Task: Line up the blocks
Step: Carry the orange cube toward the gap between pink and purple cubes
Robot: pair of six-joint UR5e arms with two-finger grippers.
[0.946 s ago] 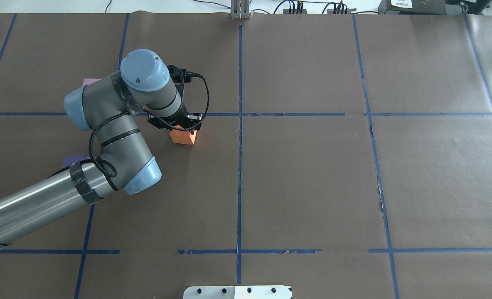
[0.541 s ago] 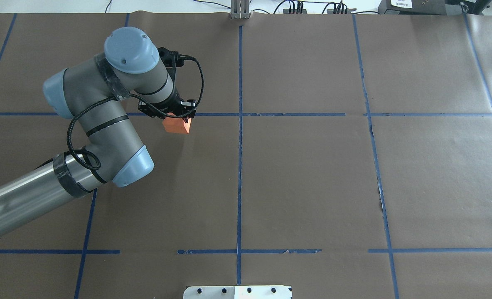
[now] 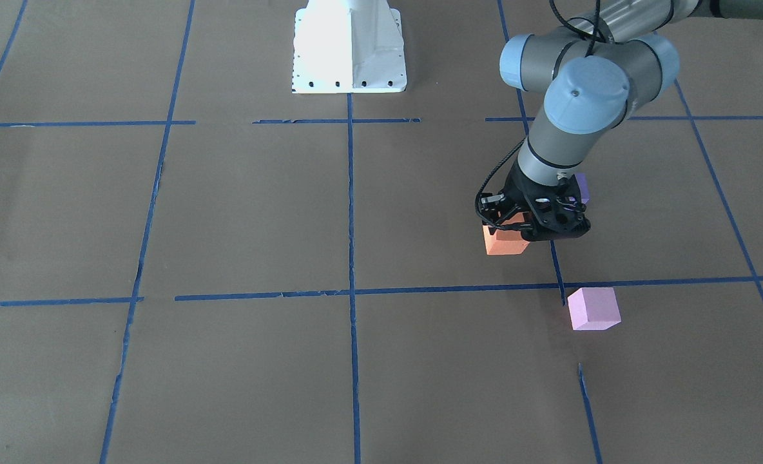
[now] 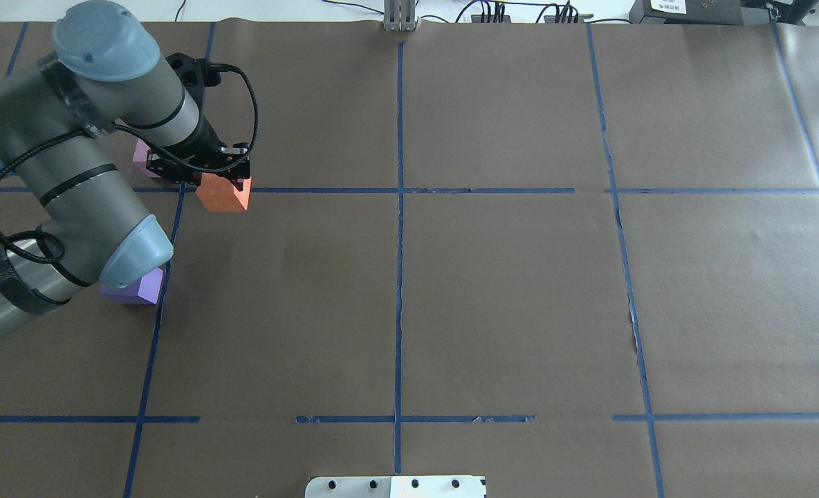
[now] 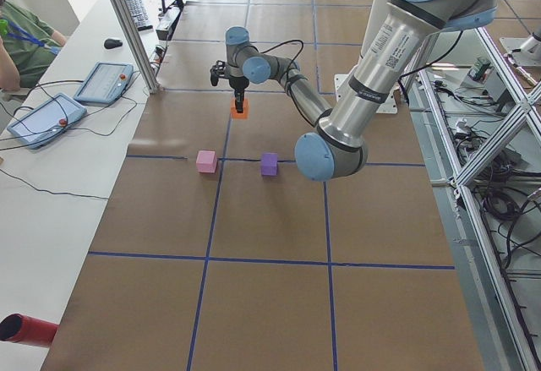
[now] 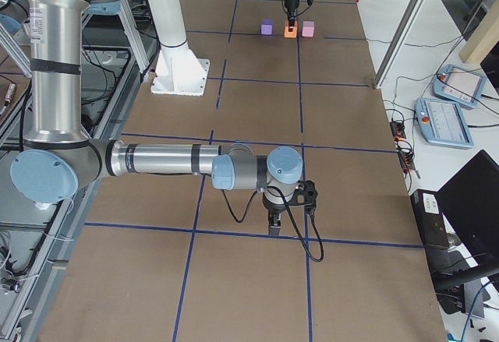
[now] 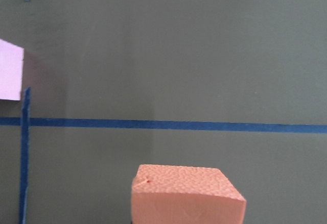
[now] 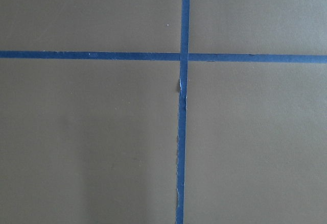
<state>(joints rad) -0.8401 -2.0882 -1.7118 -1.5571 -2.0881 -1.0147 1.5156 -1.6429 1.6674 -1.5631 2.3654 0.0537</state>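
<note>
A: Starting from the robot's side of the table, what sits where?

B: Nearest the robot is the purple block, half under the left arm's elbow in the overhead view. Further out, the left gripper is closed on the orange block and holds it well above the table, near a blue tape line. The block clears the paper. Furthest out is the pink block, just past that tape line.

A: So where would the orange one belong?

B: Probably between the other two, since it hangs off to one side of the line they make.

A: What could spoil that?

B: On the near side, a low sweep could nudge the purple block off its spot. The foam may also cling to a finger as the jaws open, so the orange block could turn or tip. On the far side, a finger set down too close to the pink block would shove it out of line.

A: And the right gripper?

B: It is well apart from all three blocks, over bare paper, and only a side view shows it. It is open
</note>
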